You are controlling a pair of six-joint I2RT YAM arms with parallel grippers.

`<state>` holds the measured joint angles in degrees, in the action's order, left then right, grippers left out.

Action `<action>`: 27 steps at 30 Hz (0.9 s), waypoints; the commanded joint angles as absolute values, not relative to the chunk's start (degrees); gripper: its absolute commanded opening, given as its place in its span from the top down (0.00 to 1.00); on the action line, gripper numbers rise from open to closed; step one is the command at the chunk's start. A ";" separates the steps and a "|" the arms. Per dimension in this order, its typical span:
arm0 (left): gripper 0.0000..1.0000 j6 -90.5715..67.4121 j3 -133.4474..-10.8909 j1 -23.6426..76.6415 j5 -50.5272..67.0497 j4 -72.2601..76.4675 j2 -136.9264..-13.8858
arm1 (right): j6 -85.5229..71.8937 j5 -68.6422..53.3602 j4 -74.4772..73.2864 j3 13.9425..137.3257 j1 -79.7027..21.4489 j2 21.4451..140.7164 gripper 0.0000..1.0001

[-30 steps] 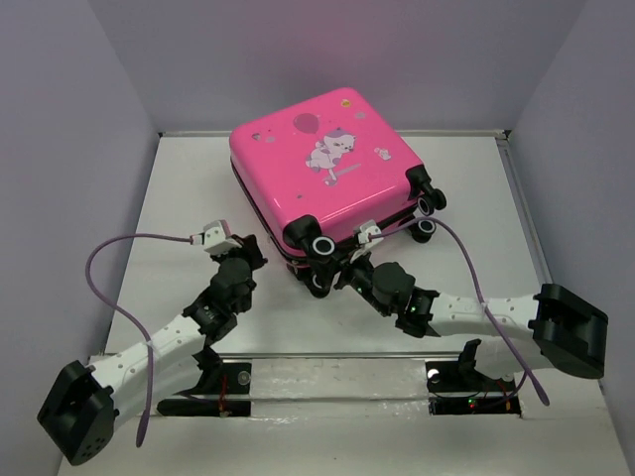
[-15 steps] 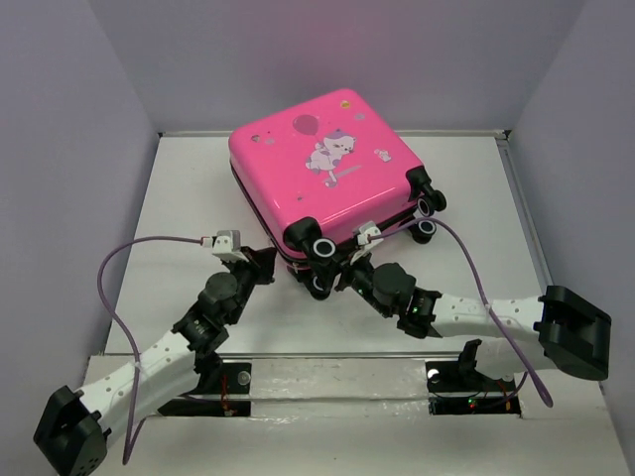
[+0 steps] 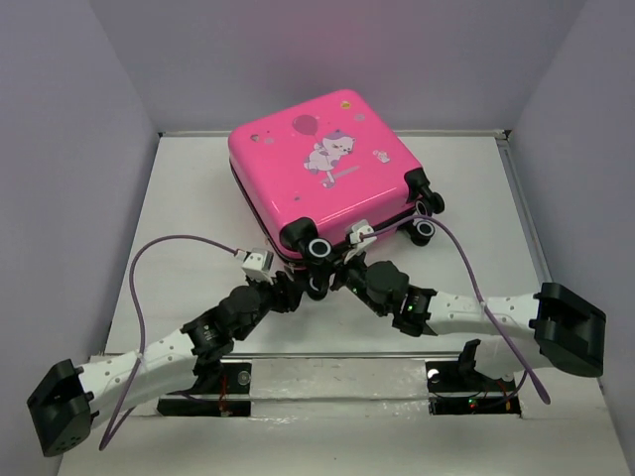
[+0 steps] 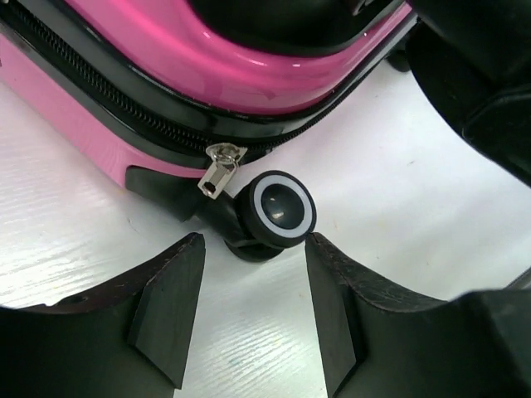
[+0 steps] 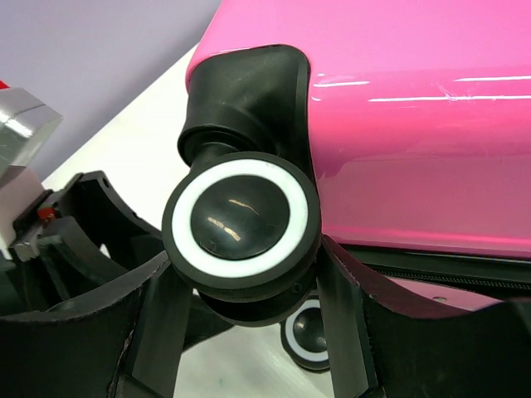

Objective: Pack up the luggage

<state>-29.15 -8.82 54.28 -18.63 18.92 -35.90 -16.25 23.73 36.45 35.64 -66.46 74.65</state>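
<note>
The luggage (image 3: 327, 169), a bright pink hard-shell suitcase with a white cartoon print on its lid, lies closed and flat at the back of the table. My right gripper (image 3: 332, 270) is at its near corner. In the right wrist view the right gripper (image 5: 245, 257) is shut on the upper black caster wheel (image 5: 241, 217), a finger against each side. My left gripper (image 4: 253, 245) stands open just short of the lower caster wheel (image 4: 282, 207), with nothing between its fingers (image 4: 170, 307). A silver zipper pull (image 4: 220, 166) hangs from the black zipper above that wheel.
The white table (image 3: 198, 198) is boxed in by grey walls on three sides. Purple cables (image 3: 149, 268) loop out from both wrists. Two more caster wheels (image 3: 425, 226) stick out at the suitcase's right corner. Both arms crowd the same near corner.
My left arm has swung right to the suitcase's near corner and its jaws have opened. The right gripper has stayed on the wheel; the suitcase has barely shifted.
</note>
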 commanded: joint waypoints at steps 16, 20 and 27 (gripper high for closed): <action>0.55 -27.16 -19.42 55.99 -36.04 23.64 -50.88 | -17.93 21.01 45.70 39.81 -67.41 75.06 0.93; 0.70 -26.46 -19.60 55.99 -37.61 24.70 -50.98 | -18.28 20.57 46.05 39.46 -67.41 75.50 0.93; 0.94 -26.72 -21.44 55.72 -43.15 20.22 -50.89 | -18.19 21.01 46.84 36.22 -67.41 72.25 0.93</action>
<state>-27.27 -17.96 56.47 -34.92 19.09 -50.92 -17.12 23.00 37.71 35.92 -66.48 75.81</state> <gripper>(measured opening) 0.077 0.617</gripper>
